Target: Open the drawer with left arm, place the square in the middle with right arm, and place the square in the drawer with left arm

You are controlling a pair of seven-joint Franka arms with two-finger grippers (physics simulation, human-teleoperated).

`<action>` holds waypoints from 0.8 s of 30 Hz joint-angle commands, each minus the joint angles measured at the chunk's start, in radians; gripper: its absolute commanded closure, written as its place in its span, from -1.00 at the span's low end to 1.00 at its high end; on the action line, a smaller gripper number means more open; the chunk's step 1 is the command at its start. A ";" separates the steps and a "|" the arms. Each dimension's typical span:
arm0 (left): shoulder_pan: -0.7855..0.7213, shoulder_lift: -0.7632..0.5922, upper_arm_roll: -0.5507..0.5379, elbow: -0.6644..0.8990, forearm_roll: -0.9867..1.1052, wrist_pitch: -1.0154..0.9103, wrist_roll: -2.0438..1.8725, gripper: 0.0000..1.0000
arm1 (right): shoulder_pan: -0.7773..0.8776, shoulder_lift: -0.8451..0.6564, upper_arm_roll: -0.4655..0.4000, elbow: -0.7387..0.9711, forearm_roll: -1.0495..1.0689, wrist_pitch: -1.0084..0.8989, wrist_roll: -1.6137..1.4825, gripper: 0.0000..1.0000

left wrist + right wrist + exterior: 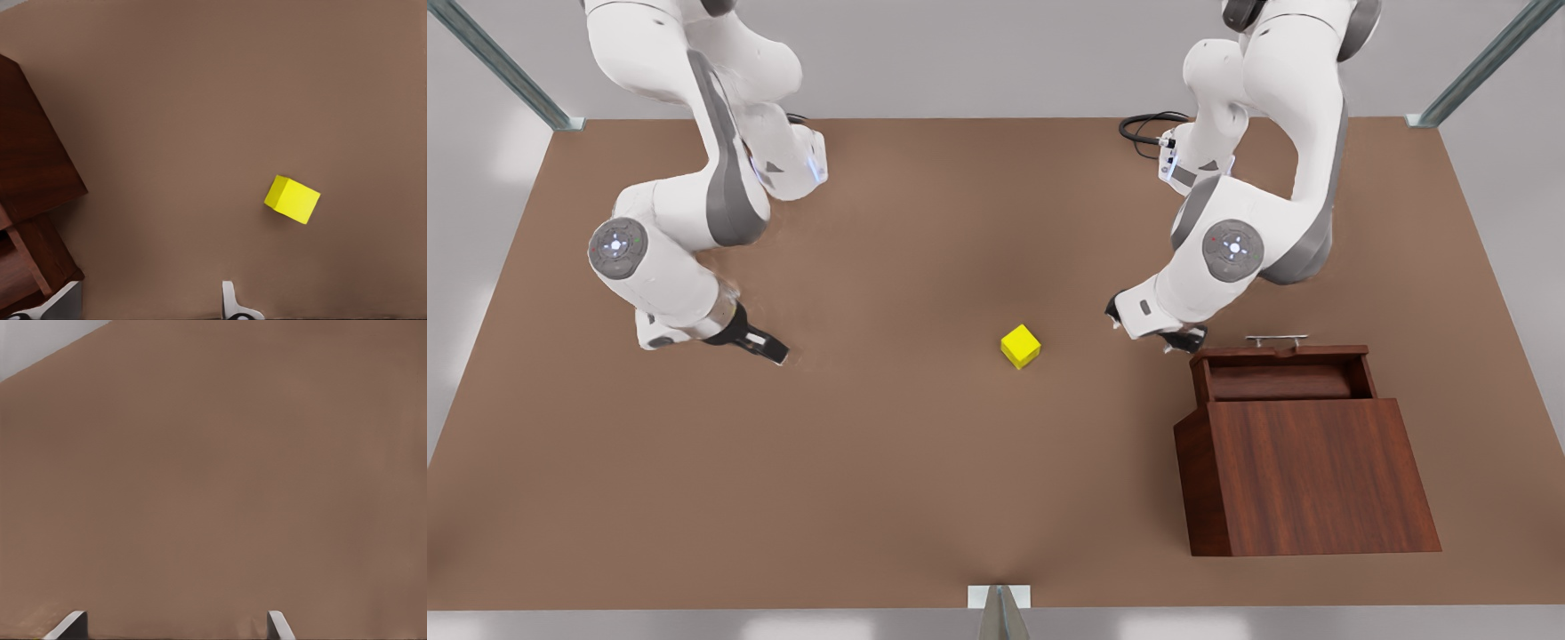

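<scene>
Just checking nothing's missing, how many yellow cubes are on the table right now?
1. The yellow cube sits mid-table, apart from the cabinet with its open drawer; the drawer looks empty.

White arms [694, 222], grey joint bands, seemingly black grippers.

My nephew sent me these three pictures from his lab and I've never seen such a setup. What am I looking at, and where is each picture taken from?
These are simulator renders of two white robot arms over a brown table. The big picture looks at the whole scene from a camera off the arms; the other two come from cameras on the wrists. The left gripper, open and holding nothing, is by the wooden cabinet, whose drawer is pulled out. Its wrist view shows the yellow cube lying free mid-table. The right gripper, on the front view's left, is open too, over bare tabletop.
</scene>
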 commanded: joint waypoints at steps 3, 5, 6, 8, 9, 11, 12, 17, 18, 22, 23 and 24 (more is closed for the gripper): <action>-0.082 0.098 -0.028 0.048 0.070 0.069 0.090 -1.00 | -0.116 0.060 -0.002 0.204 -0.162 -0.201 -0.344 -1.00; -0.157 0.136 -0.028 0.045 0.089 0.131 0.118 -1.00 | -0.108 0.147 -0.001 0.304 -0.146 -0.219 -0.336 -1.00; -0.221 0.161 -0.026 0.039 0.092 0.166 0.089 -1.00 | -0.096 0.192 -0.005 0.348 -0.145 -0.219 -0.335 -1.00; -0.272 0.207 -0.028 0.034 0.092 0.200 -0.011 -1.00 | -0.080 0.198 -0.014 0.348 -0.145 -0.207 -0.344 -1.00; -0.277 0.220 -0.028 0.033 0.093 0.209 -0.021 -1.00 | -0.079 0.196 -0.013 0.345 -0.143 -0.205 -0.342 -1.00; -0.294 0.225 -0.025 -0.030 0.118 0.293 -0.046 -1.00 | -0.088 0.201 -0.014 0.348 -0.146 -0.167 -0.358 -1.00; -0.297 0.237 -0.025 -0.032 0.136 0.302 -0.055 -1.00 | -0.095 0.203 -0.014 0.341 -0.148 -0.158 -0.362 -1.00; -0.300 0.302 -0.023 -0.066 0.195 0.384 -0.100 -1.00 | -0.132 0.212 -0.016 0.354 -0.117 -0.153 -0.393 -1.00; -0.300 0.311 -0.020 -0.066 0.196 0.390 -0.100 -1.00 | -0.123 0.221 -0.014 0.371 -0.120 -0.143 -0.393 -1.00; -0.300 0.362 -0.017 -0.066 0.231 0.424 -0.118 -1.00 | -0.132 0.201 -0.014 0.382 -0.119 -0.156 -0.393 -1.00; -0.301 0.371 -0.017 -0.066 0.230 0.428 -0.127 -1.00 | -0.132 0.204 -0.016 0.382 -0.119 -0.152 -0.393 -1.00; -0.301 0.383 -0.017 -0.066 0.231 0.440 -0.129 -1.00 | -0.126 0.200 -0.014 0.379 -0.119 -0.156 -0.391 -1.00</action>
